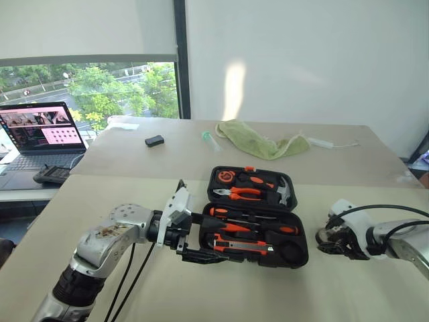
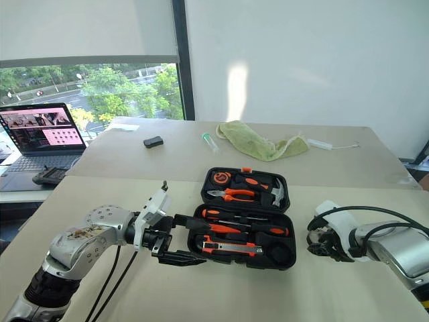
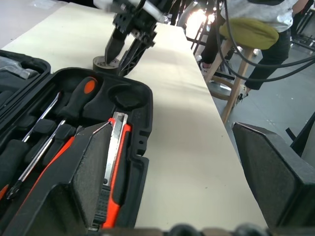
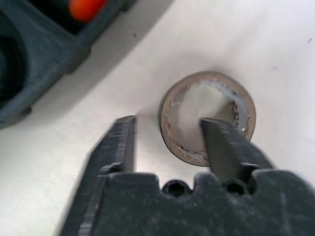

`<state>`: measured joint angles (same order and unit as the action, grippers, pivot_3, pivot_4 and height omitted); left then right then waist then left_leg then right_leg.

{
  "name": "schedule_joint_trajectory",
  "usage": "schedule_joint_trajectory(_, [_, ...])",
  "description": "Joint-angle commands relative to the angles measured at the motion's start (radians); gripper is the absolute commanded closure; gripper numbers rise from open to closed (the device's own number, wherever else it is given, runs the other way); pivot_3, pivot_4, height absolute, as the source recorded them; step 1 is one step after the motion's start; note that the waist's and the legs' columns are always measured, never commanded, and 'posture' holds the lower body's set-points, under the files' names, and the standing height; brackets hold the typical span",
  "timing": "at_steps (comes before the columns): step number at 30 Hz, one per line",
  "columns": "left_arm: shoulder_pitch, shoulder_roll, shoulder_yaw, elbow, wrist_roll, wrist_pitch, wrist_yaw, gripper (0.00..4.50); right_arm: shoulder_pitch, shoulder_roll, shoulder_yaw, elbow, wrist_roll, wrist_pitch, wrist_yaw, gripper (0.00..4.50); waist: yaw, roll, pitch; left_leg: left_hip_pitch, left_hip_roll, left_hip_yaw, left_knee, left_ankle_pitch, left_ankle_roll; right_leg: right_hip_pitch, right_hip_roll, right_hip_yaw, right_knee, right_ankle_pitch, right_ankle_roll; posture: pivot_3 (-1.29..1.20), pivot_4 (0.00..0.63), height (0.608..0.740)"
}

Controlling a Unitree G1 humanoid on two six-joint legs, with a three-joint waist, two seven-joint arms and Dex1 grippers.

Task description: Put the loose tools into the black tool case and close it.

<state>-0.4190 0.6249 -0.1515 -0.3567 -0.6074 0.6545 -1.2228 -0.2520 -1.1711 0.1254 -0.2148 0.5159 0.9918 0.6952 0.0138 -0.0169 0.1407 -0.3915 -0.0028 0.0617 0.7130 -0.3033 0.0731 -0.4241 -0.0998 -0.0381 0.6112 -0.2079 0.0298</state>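
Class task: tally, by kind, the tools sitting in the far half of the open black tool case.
Orange-handled metal pliers: 1
Small steel-headed hammer: 1
Round orange-and-black tape measure: 1
Total: 3

Case [image 1: 253, 218] sits open mid-table, tape roll [image 4: 206, 118] at its 3 o'clock, cloth [image 1: 260, 139] at 12, laptop [image 1: 40, 131] around 10.

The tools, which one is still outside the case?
The small tape roll, on the table right of the open case, with the right pincer straddling its rim; the others sit in slots.
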Motion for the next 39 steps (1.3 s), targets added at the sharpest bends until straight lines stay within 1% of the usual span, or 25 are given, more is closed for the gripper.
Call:
schedule_joint_trajectory(1, [0.003, 0.006, 0.019, -0.029, -0.016, -0.021, 0.009, 0.33, -0.003, -0.003, -0.033, -0.023, -0.036, -0.030, 0.030, 3.86, 0.000, 0.000, 0.000, 0.000, 0.000, 0.000, 0.000, 0.000, 0.000, 0.000, 0.000, 0.000, 0.000, 0.000, 0.000, 0.00, 0.150, 0.740])
schedule_joint_trajectory(2, [0.004, 0.006, 0.018, -0.028, -0.015, -0.022, 0.011, 0.33, 0.007, -0.004, -0.046, -0.034, -0.037, -0.033, 0.036, 4.32, 0.000, 0.000, 0.000, 0.000, 0.000, 0.000, 0.000, 0.000, 0.000, 0.000, 0.000, 0.000, 0.000, 0.000, 0.000, 0.00, 0.150, 0.740])
schedule_joint_trajectory(3, [0.004, 0.006, 0.018, -0.029, -0.015, -0.024, 0.012, 0.33, 0.014, -0.004, -0.065, -0.048, -0.035, -0.035, 0.040, 4.46, 0.001, 0.000, 0.000, 0.000, 0.000, 0.000, 0.000, 0.000, 0.000, 0.000, 0.000, 0.000, 0.000, 0.000, 0.000, 0.00, 0.150, 0.740])
schedule_joint_trajectory(5, [0.003, 0.007, 0.022, -0.030, -0.019, -0.022, 0.016, 0.33, 0.020, -0.010, -0.143, -0.125, 0.021, 0.006, 0.060, 4.46, 0.001, 0.000, 0.000, 0.000, 0.000, 0.000, 0.000, 0.000, 0.000, 0.000, 0.000, 0.000, 0.000, 0.000, 0.000, 0.00, 0.150, 0.740])
schedule_joint_trajectory(7, [0.003, 0.013, 0.029, -0.028, -0.024, -0.022, 0.013, 0.33, -0.002, -0.009, -0.231, -0.241, 0.134, 0.096, 0.088, 4.46, 0.001, 0.002, 0.001, 0.000, 0.000, 0.000, 0.000, 0.000, 0.000, 0.000, 0.000, 0.000, 0.000, 0.000, 0.000, 0.00, 0.150, 0.740])
schedule_joint_trajectory(9, [0.003, 0.021, 0.032, -0.024, -0.022, -0.034, 0.004, 0.33, -0.031, 0.006, -0.272, -0.337, 0.234, 0.176, 0.097, 4.46, -0.003, 0.002, 0.002, 0.000, 0.001, 0.000, 0.000, 0.000, 0.000, 0.000, 0.000, 0.000, 0.000, 0.001, 0.001, 0.00, 0.150, 0.740])
schedule_joint_trajectory(10, [0.004, 0.023, 0.034, -0.024, -0.024, -0.038, -0.002, 0.33, -0.038, 0.013, -0.266, -0.377, 0.260, 0.203, 0.093, 4.46, -0.003, 0.002, 0.002, 0.000, 0.001, 0.000, 0.000, 0.000, 0.000, 0.000, 0.001, 0.000, 0.000, 0.001, 0.001, 0.00, 0.150, 0.740])
schedule_joint_trajectory(13, [0.001, 0.022, 0.042, -0.025, -0.039, -0.050, -0.015, 0.33, -0.050, 0.043, -0.206, -0.452, 0.273, 0.257, 0.045, 4.46, 0.000, 0.001, 0.002, 0.001, 0.002, -0.002, 0.000, 0.000, -0.001, 0.001, 0.001, -0.001, 0.000, 0.001, 0.000, 0.00, 0.150, 0.740])
schedule_joint_trajectory(19, [0.028, 0.037, 0.091, -0.096, -0.095, -0.057, -0.010, 0.33, -0.048, 0.082, -0.078, -0.454, 0.208, 0.290, -0.031, 4.46, 0.002, 0.001, 0.002, -0.001, -0.001, -0.001, 0.001, 0.001, -0.001, 0.000, -0.003, -0.001, 0.000, 0.001, 0.000, 0.00, 0.150, 0.740])
schedule_joint_trajectory(24, [0.086, 0.052, 0.140, -0.201, -0.157, -0.018, 0.062, 0.33, -0.015, 0.064, 0.002, -0.414, 0.136, 0.256, -0.040, 4.46, 0.000, 0.001, 0.002, 0.000, -0.001, -0.001, 0.001, 0.003, -0.005, 0.001, -0.004, -0.001, -0.001, 0.001, 0.001, 0.00, 0.150, 0.740])
schedule_joint_trajectory(28, [0.116, 0.049, 0.161, -0.278, -0.209, 0.029, 0.154, 0.33, -0.011, 0.035, 0.042, -0.406, 0.106, 0.203, 0.026, 4.46, 0.006, 0.001, 0.002, 0.001, -0.002, -0.001, 0.002, 0.002, -0.004, 0.002, -0.004, -0.002, -0.001, 0.001, 0.001, 0.00, 0.150, 0.740])
schedule_joint_trajectory(30, [0.125, 0.054, 0.164, -0.299, -0.225, 0.043, 0.184, 0.33, -0.006, 0.038, 0.042, -0.408, 0.103, 0.185, 0.042, 3.73, 0.008, 0.001, 0.002, 0.001, -0.002, -0.001, 0.002, 0.001, -0.002, 0.003, -0.004, -0.002, -0.001, 0.001, 0.001, 0.00, 0.150, 0.740])
schedule_joint_trajectory(33, [0.091, 0.033, 0.157, -0.273, -0.233, 0.078, 0.265, 0.33, -0.013, 0.067, -0.019, -0.408, 0.114, 0.184, 0.033, 2.88, 0.009, 0.001, 0.002, 0.001, -0.002, -0.001, 0.002, 0.001, -0.002, 0.003, -0.003, -0.002, 0.000, 0.002, 0.001, 0.00, 0.150, 0.740])
schedule_joint_trajectory(34, [0.065, 0.020, 0.144, -0.241, -0.219, 0.087, 0.295, 0.33, -0.017, 0.079, -0.064, -0.413, 0.145, 0.190, 0.043, 2.49, 0.010, 0.001, 0.002, 0.001, -0.002, -0.001, 0.002, 0.001, -0.002, 0.003, -0.002, -0.002, 0.000, 0.002, 0.001, 0.00, 0.150, 0.740])
schedule_joint_trajectory(36, [0.000, -0.037, 0.133, -0.160, -0.203, 0.122, 0.393, 0.33, -0.042, 0.127, -0.199, -0.409, 0.236, 0.213, 0.057, 2.49, 0.012, 0.001, 0.002, 0.001, -0.002, -0.001, 0.002, 0.001, -0.002, 0.003, -0.001, -0.002, 0.000, 0.002, 0.001, 0.00, 0.150, 0.740])
schedule_joint_trajectory(37, [-0.038, -0.076, 0.130, -0.112, -0.185, 0.154, 0.473, 0.33, -0.063, 0.156, -0.259, -0.390, 0.269, 0.215, 0.051, 2.49, 0.014, 0.001, 0.002, 0.001, -0.002, -0.001, 0.002, 0.001, -0.002, 0.003, 0.000, -0.002, 0.000, 0.002, 0.002, 0.00, 0.150, 0.740])
schedule_joint_trajectory(39, [-0.105, -0.154, 0.130, -0.022, -0.125, 0.206, 0.634, 0.33, -0.125, 0.222, -0.303, -0.311, 0.243, 0.209, -0.022, 2.49, 0.015, 0.000, 0.003, 0.001, -0.002, -0.001, 0.002, 0.001, -0.001, 0.003, 0.001, -0.001, 0.000, 0.005, 0.001, 0.00, 0.150, 0.740])
